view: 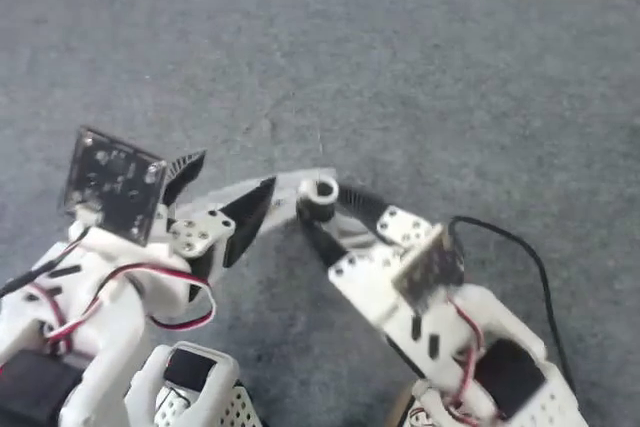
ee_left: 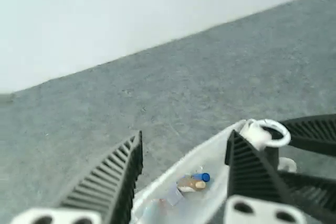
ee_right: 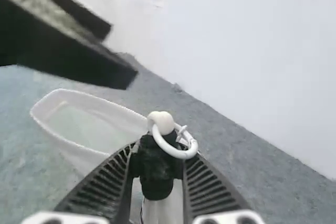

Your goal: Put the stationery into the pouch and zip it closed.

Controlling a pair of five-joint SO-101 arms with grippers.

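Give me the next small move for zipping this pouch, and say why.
Probably close the left gripper on the pouch body first. Its jaws stand apart on either side of the pouch, the stationery lies inside, the mouth gapes open, and the right gripper is shut on the zipper pull. Without a firm hold, pulling would likely drag the pouch along.

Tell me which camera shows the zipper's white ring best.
The right wrist view: the white ring sits close, whole, atop the black pull clamped in the right tool. The left wrist view shows it at the end of the pouch; the high view shows it small.
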